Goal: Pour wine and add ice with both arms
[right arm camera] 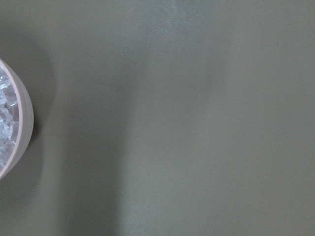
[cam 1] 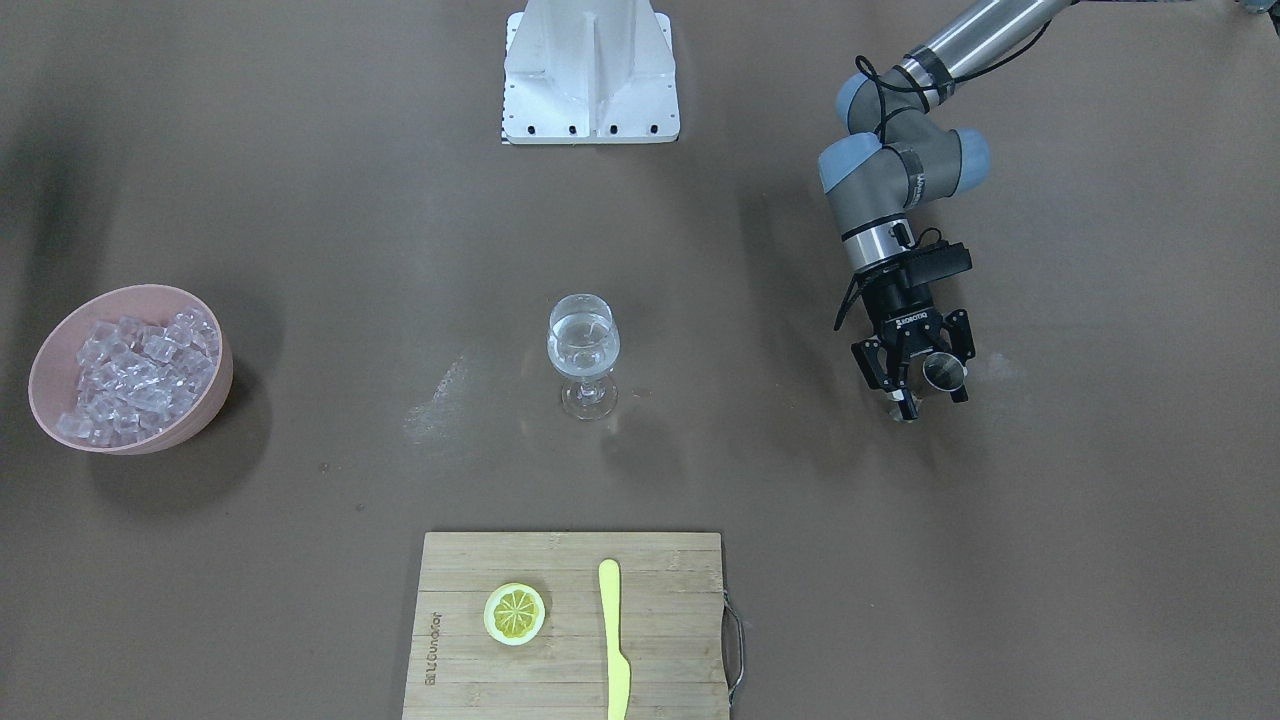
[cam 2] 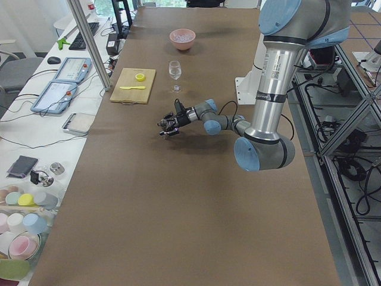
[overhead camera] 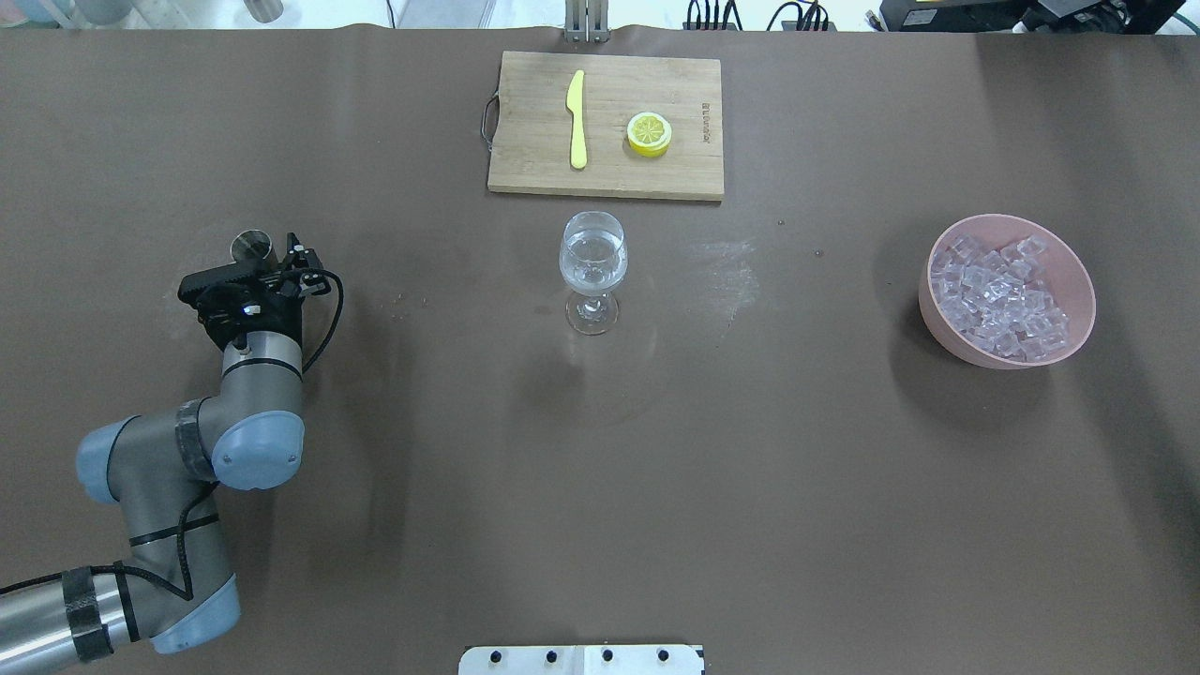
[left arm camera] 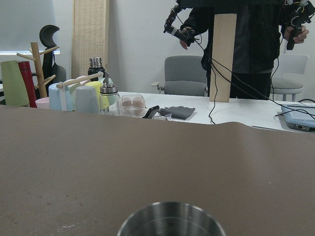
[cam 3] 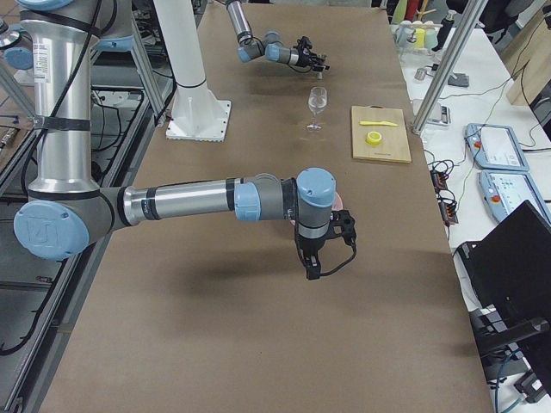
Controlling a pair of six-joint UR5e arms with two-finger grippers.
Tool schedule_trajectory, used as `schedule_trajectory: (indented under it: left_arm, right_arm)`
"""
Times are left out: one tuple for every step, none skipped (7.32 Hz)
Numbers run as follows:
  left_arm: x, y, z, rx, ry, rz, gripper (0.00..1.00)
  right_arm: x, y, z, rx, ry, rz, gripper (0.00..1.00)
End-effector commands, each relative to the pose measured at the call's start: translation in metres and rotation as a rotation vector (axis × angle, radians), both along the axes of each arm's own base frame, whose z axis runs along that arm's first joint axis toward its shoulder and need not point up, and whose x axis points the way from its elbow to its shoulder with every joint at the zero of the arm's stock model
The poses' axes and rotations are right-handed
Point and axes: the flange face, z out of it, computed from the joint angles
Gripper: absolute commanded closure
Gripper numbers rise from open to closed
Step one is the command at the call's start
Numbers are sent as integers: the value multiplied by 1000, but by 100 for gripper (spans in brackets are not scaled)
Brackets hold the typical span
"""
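Left hand (cam 1: 930,398), marked ROBOTIQ: fingers (cam 1: 902,392) flank a steel cup (cam 1: 943,372) (grip unconfirmed). Right hand (cam 3: 312,268): fully open. Ice (overhead camera: 1003,300): heaped in pink bowl (overhead camera: 940,328), worktop's (overhead camera: 375,469) right end. Chopping board (cam 1: 660,600): lettering illegible.

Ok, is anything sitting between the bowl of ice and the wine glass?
Nothing visible. Only bare table lies between the pink bowl of ice and the wine glass; the cutting board sits off that line.
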Motion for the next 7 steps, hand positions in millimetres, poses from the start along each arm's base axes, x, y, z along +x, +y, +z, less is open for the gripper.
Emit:
schedule_trajectory:
  left_arm:
    - [1, 2, 1, -1, 0, 2, 47]
    - [1, 3, 2, -1, 0, 4, 48]
    - [1, 3, 2, -1, 0, 4, 48]
    - [2, 4, 3, -2, -1, 8, 48]
    - [5, 6, 8, -7, -11, 13, 48]
    - [7, 7, 12, -10, -18, 16, 48]
    - [7, 7, 12, -10, -18, 16, 48]
  right_arm:
    - [0, 0, 0, 1, 0, -1, 0]
    - [0, 0, 0, 0, 0, 0, 0]
    - [0, 0, 0, 0, 0, 0, 0]
    - [0, 0, 0, 0, 0, 0, 0]
    - [0, 0, 0, 0, 0, 0, 0]
    - [0, 1, 1, -3, 0, 0, 0]
    - [0, 1, 1, -3, 0, 0, 0]
